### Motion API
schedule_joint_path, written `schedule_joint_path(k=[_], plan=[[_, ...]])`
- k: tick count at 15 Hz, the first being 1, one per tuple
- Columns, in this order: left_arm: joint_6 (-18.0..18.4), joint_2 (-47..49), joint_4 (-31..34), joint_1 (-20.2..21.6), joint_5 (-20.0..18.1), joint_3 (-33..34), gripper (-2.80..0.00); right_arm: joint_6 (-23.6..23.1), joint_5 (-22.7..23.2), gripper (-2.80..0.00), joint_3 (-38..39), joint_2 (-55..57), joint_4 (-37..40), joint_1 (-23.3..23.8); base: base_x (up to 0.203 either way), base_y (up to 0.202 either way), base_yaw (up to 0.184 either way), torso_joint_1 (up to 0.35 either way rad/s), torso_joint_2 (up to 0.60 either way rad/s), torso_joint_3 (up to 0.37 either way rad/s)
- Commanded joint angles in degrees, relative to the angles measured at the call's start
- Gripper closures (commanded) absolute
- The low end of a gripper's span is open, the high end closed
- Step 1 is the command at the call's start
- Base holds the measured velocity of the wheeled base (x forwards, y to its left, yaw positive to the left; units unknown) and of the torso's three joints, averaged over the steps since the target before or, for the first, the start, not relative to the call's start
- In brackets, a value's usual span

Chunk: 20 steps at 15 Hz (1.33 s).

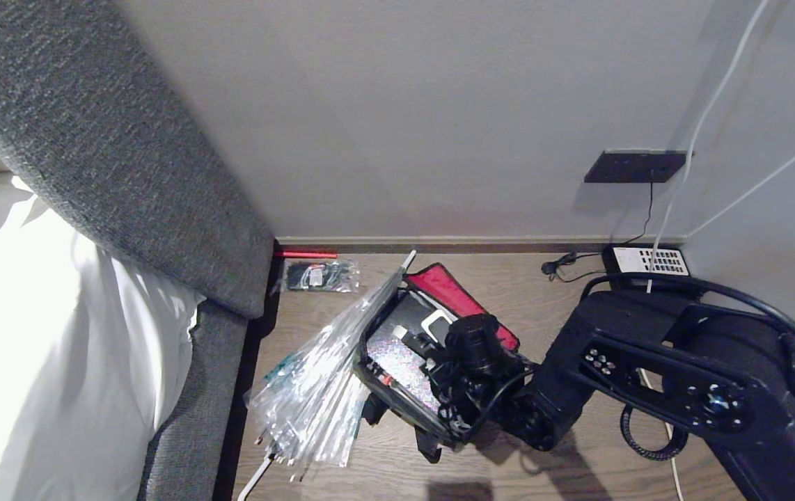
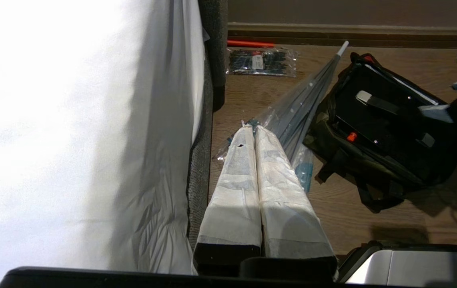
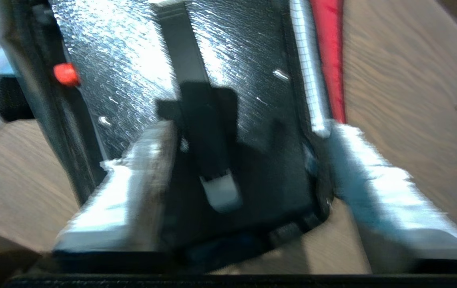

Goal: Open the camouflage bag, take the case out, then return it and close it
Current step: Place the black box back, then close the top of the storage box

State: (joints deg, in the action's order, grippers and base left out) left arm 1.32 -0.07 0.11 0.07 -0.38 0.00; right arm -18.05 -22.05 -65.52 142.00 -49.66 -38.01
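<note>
The camouflage bag [image 1: 401, 365] lies open on the wooden floor, the black case inside it, its shiny top [image 3: 132, 60] facing up and a black handle with grey ends running across it. The bag's open lid, with red lining and a black edge, lies folded back on its far side and shows as a red strip [image 3: 330, 48] in the right wrist view. My right gripper [image 3: 252, 130] hangs open over the bag's near end. Its fingers stand wide apart, with nothing between them. Parked beside the bed, my left gripper [image 2: 251, 130] is shut and empty. The bag [image 2: 372, 132] lies to its right.
A clear plastic-wrapped umbrella [image 1: 321, 376] lies against the bag's left side. The bed [image 1: 56, 334] with its white sheet and the grey headboard [image 1: 126, 160] fill the left. By the wall are a packet of black ties [image 1: 321, 275], a red stick [image 1: 305, 255] and a power strip [image 1: 648, 261] with cables.
</note>
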Motion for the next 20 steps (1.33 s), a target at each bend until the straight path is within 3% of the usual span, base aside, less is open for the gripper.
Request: schedule_joint_path(k=[1, 4, 10, 13, 15, 18, 20], plan=[[0.0, -0.1, 0.1, 0.0, 0.0, 0.0, 0.00, -0.1, 0.6, 0.00, 3.8, -6.1, 0.1, -0.4, 0.000, 0.000, 0.000, 0.000, 0.00, 0.000], [0.0, -0.2, 0.1, 0.0, 0.0, 0.0, 0.00, 0.6, 5.1, 0.00, 9.1, -14.4, 3.8, -0.6, 0.000, 0.000, 0.000, 0.000, 0.00, 0.000], [0.0, -0.1, 0.1, 0.1, 0.0, 0.0, 0.00, 6.2, 6.8, 0.00, 18.0, -30.4, 11.9, 0.9, 0.000, 0.000, 0.000, 0.000, 0.00, 0.000], [0.0, 0.0, 0.0, 0.1, 0.0, 0.0, 0.00, 7.9, 12.6, 0.00, 26.3, -40.2, 14.0, 2.6, 0.000, 0.000, 0.000, 0.000, 0.00, 0.000], [0.0, 0.0, 0.0, 0.1, 0.0, 0.0, 0.00, 8.2, 14.1, 0.00, 31.2, -46.9, 15.6, 2.7, 0.000, 0.000, 0.000, 0.000, 0.00, 0.000], [0.0, 0.0, 0.0, 0.1, 0.0, 0.0, 0.00, 7.8, 13.4, 0.00, 34.7, -54.1, 16.8, 3.5, 0.000, 0.000, 0.000, 0.000, 0.00, 0.000], [0.0, 0.0, 0.0, 0.1, 0.0, 0.0, 0.00, 7.6, 7.3, 0.00, 35.3, -55.5, 17.2, 4.9, 0.000, 0.000, 0.000, 0.000, 0.00, 0.000]])
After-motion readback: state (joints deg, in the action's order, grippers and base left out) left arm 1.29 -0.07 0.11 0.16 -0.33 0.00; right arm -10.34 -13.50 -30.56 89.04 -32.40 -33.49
